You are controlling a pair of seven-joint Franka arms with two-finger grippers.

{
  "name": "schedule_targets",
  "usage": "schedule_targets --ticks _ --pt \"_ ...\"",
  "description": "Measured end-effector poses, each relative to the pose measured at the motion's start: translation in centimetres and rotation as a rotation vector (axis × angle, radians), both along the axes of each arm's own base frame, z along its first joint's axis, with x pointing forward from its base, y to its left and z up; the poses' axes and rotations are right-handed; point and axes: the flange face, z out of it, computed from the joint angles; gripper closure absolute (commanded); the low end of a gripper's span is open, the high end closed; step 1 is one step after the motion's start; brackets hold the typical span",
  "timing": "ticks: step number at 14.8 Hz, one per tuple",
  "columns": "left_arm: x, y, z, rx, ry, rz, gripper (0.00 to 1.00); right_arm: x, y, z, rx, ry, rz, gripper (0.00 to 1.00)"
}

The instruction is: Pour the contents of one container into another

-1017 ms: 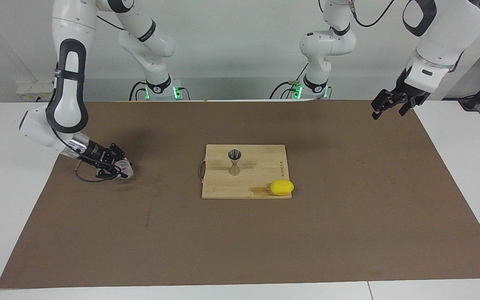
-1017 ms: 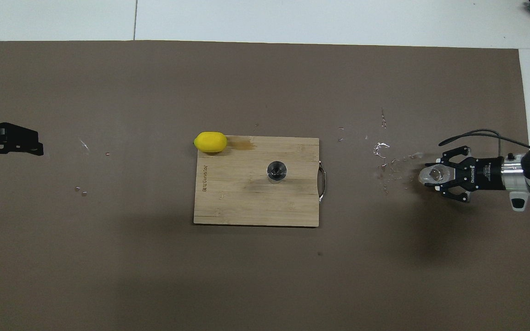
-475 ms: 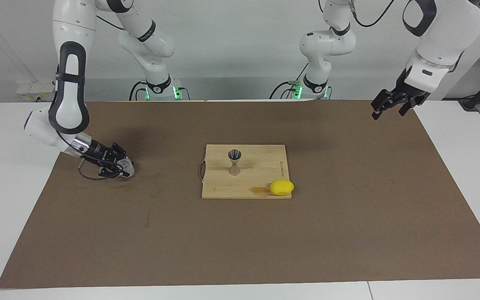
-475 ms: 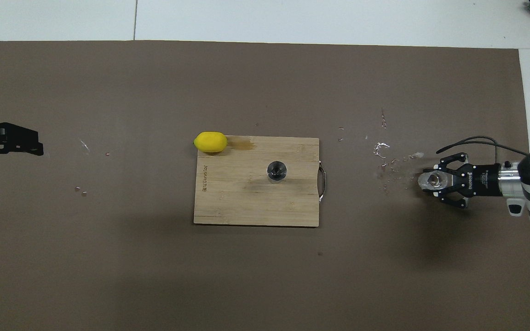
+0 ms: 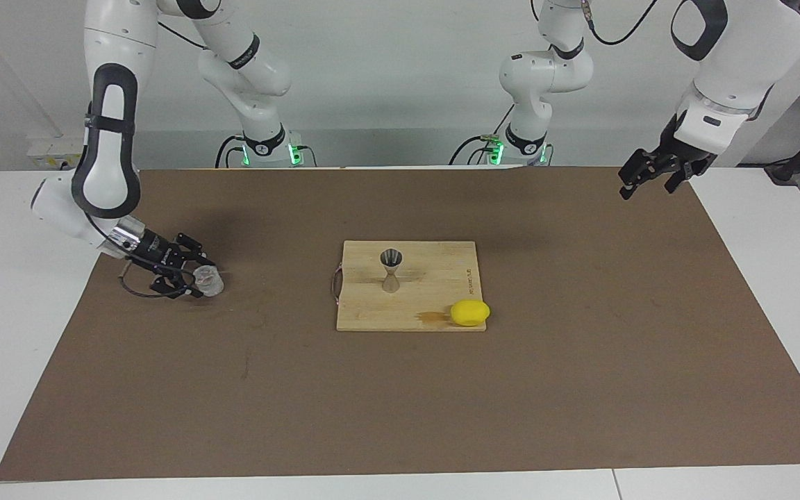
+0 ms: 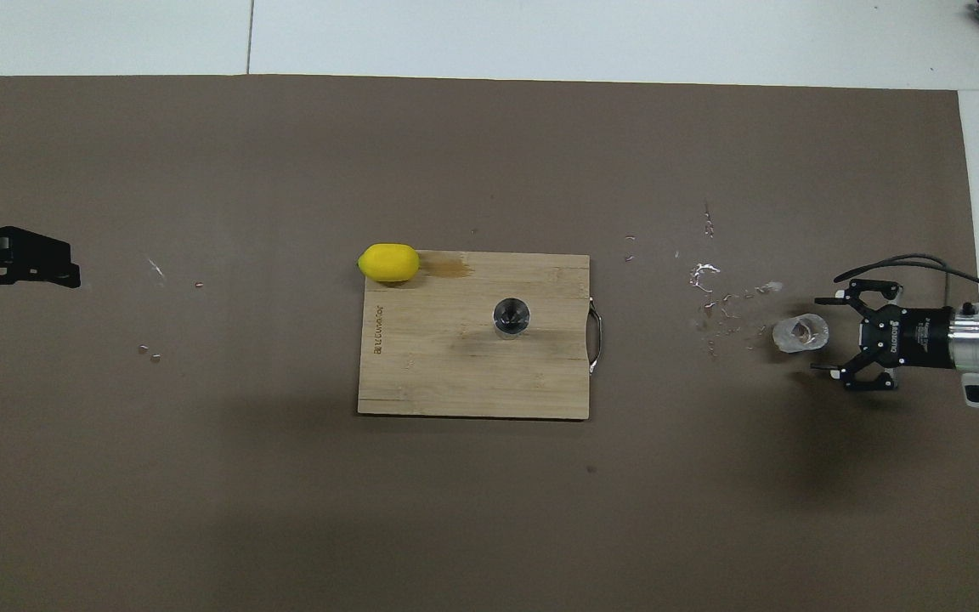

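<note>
The clear cup (image 5: 211, 282) (image 6: 800, 332) stands upright on the brown mat toward the right arm's end of the table. My right gripper (image 5: 198, 279) (image 6: 823, 334) is low over the mat beside it, open, its fingertips flanking only the cup's rim on the arm's side without gripping. The grey metal jigger (image 5: 391, 267) (image 6: 511, 316) stands upright on the wooden cutting board (image 5: 442, 278) (image 6: 438, 374) at the table's middle. My left gripper (image 5: 643, 184) (image 6: 69, 268) waits open and empty, raised over the mat's edge at the left arm's end.
A yellow lemon (image 5: 470, 312) (image 6: 388, 262) lies at the board's corner farthest from the robots, by a wet stain. Spilled droplets (image 6: 710, 285) speckle the mat between the board and the cup. The brown mat (image 5: 580, 361) covers most of the table.
My right gripper opened and let go of the cup, then drew back slightly toward its arm. The cup now stands free on the mat. The left arm stayed still.
</note>
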Motion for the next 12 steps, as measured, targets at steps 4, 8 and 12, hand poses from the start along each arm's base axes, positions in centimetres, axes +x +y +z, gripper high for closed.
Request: schedule_targets --ticks 4,8,12 --pt "0.0 0.0 0.0 0.0 0.0 0.0 0.0 -0.8 -1.7 0.8 -0.057 0.005 0.03 0.0" --pt "0.0 0.0 0.0 0.0 0.0 0.0 0.0 -1.0 -2.0 2.5 -0.163 0.011 0.139 0.0" --pt "0.0 0.0 0.0 0.0 0.0 0.0 0.0 -0.6 -1.5 4.1 -0.212 -0.011 0.197 0.0"
